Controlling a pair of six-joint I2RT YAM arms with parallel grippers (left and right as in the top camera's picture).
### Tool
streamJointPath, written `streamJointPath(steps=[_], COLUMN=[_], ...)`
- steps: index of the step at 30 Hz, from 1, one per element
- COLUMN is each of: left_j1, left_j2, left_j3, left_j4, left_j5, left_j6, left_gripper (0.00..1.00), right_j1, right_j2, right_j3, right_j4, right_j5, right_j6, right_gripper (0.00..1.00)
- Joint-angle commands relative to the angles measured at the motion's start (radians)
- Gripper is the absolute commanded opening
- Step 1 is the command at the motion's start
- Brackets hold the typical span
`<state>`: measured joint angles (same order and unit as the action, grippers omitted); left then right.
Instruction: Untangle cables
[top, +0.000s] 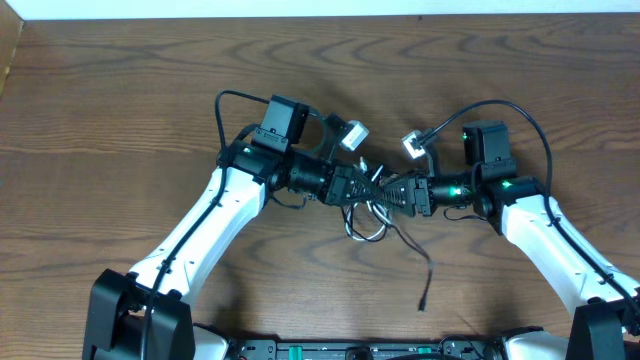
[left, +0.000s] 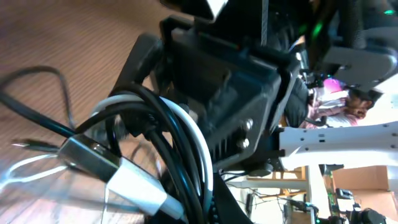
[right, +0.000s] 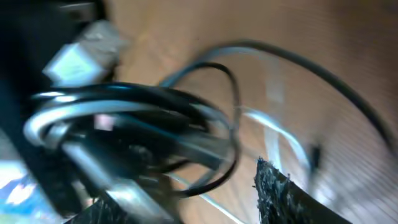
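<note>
Meeting over the middle of the surface (top: 120, 100), the left gripper (top: 362, 186) and the right gripper (top: 396, 192) stand nose to nose, with the cables (top: 366, 222) bunched right at and just below the spot where they come together. In the overhead view the knot forms small overlapping loops on the side towards the robot's base. From it the black cable (top: 428, 270) runs free as a single tail; its long axis goes from the knot towards the near edge, drifting slightly to the robot's right, and its small end points at that edge.

In the left wrist view the white cable (left: 198, 146) and a black strand arc together side by side across the front of the right gripper's dark body. A plug (left: 93, 155) with a silver tip and a white housing lies slanted there, tip towards the upper left.

The right wrist view is blurred and shows mainly dark and pale loops crossing. The left gripper's fingers are clenched on the strands; the right gripper's are half open.
</note>
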<state>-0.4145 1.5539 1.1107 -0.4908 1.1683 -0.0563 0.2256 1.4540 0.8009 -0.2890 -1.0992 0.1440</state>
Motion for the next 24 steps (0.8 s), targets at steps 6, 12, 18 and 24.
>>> streamJointPath(steps=[6,12,18,24], left_j1=[-0.002,-0.004,-0.004,-0.004], left_j2=[0.000,0.000,0.000,0.000], left_j3=[0.019,0.019,0.019,0.019], left_j4=[0.041,0.044,0.044,0.039], left_j5=[0.133,0.198,0.197,0.196], left_j6=[-0.032,-0.032,-0.031,-0.031], left_gripper=[0.08,0.08,0.15,0.28], right_j1=[0.006,0.006,0.008,0.011], right_j2=[-0.001,-0.001,-0.001,-0.001], right_j3=[0.001,0.001,0.001,0.001], right_j4=[0.052,0.119,0.084,-0.210], right_j5=[-0.119,0.106,0.323,0.726], right_j6=[-0.016,0.234,0.459,0.559], right_gripper=[0.45,0.37,0.22,0.09])
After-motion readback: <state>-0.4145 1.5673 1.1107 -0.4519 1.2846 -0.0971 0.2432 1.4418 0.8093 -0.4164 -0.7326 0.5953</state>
